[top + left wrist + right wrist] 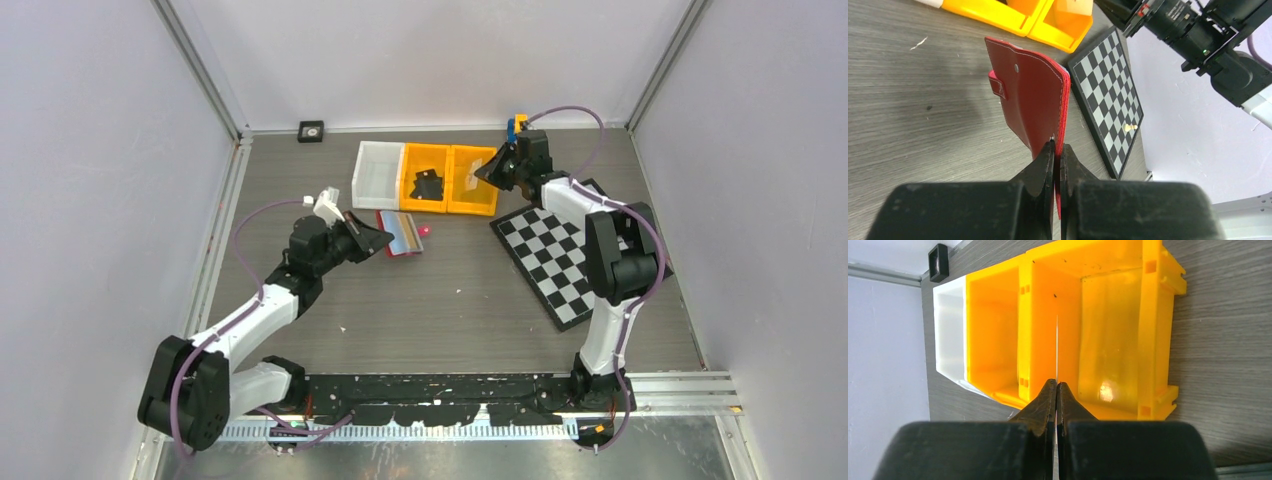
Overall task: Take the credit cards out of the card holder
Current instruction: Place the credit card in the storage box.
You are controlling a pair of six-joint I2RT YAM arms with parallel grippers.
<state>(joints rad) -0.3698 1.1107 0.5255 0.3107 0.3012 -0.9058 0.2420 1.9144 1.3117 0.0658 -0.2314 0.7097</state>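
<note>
Top external view: I see the left pincer [385, 242] clamped on the near edge of the card holder [402, 235], out past the middle of the table [450, 310]. The red wallet reaches away from its tips, with its pale inner sleeves showing on the far side. In the left wrist view the jaws meet tightly on the red leaf, which stands on edge straight ahead of the fingertips. The snap tab [996, 83] sticks out to the left. I cannot tell whether the holder is clear of the table. The chequered board [1108, 95] lies ahead and to the right of this pincer.

The right pincer [482, 170] hangs over the row of bins, well apart from the holder. Its jaws are pressed together on a credit card [1056, 350], seen edge-on as one thin pale line running forward from the tips. Below that line is the wall shared by two yellow bins [1148, 340]. The white bin [948, 330] sits beyond them to the pincer's left.
</note>
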